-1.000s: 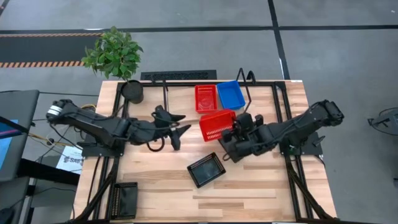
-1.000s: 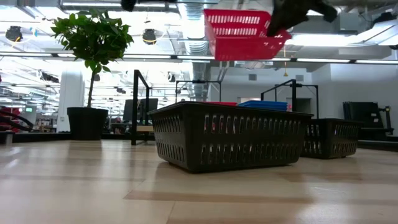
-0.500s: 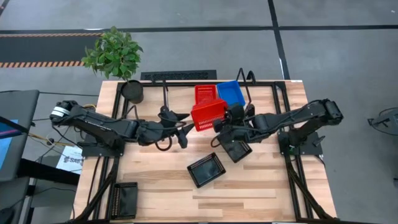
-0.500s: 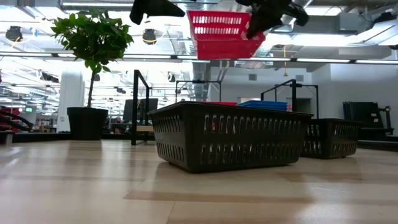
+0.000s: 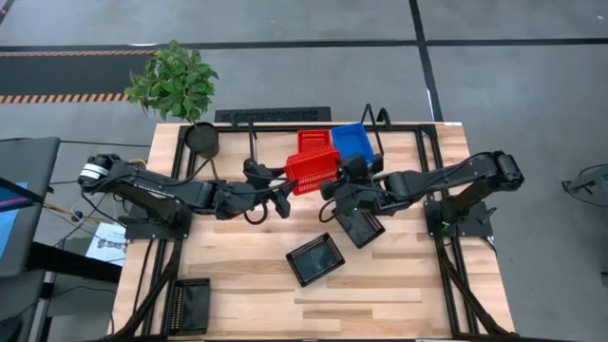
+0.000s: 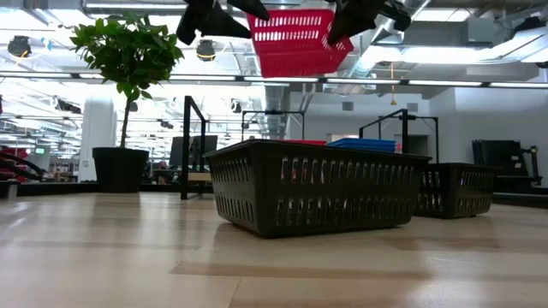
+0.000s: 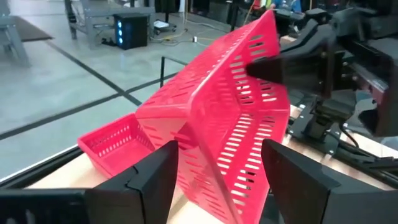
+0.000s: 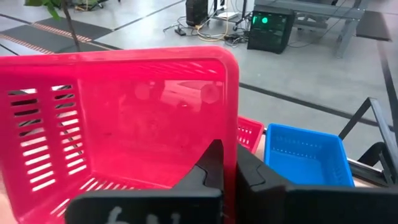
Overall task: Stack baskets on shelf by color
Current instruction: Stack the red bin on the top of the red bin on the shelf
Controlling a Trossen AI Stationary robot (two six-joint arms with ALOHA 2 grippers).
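I see right gripper (image 5: pixel 334 183) pinching raised red basket (image 5: pixel 313 168) rim; left gripper (image 5: pixel 281 193) spread beside it. Shelf (image 5: pixel 399 141) mostly hidden under arms.

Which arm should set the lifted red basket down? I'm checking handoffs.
Right: its claw is shut on the red basket, near the shelf's red basket. The left claw is open.

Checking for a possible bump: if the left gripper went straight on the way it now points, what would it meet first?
Most likely the red basket held up by the right gripper. The left gripper is open and points right at the basket's side, which fills its wrist view; how close it is I cannot tell.
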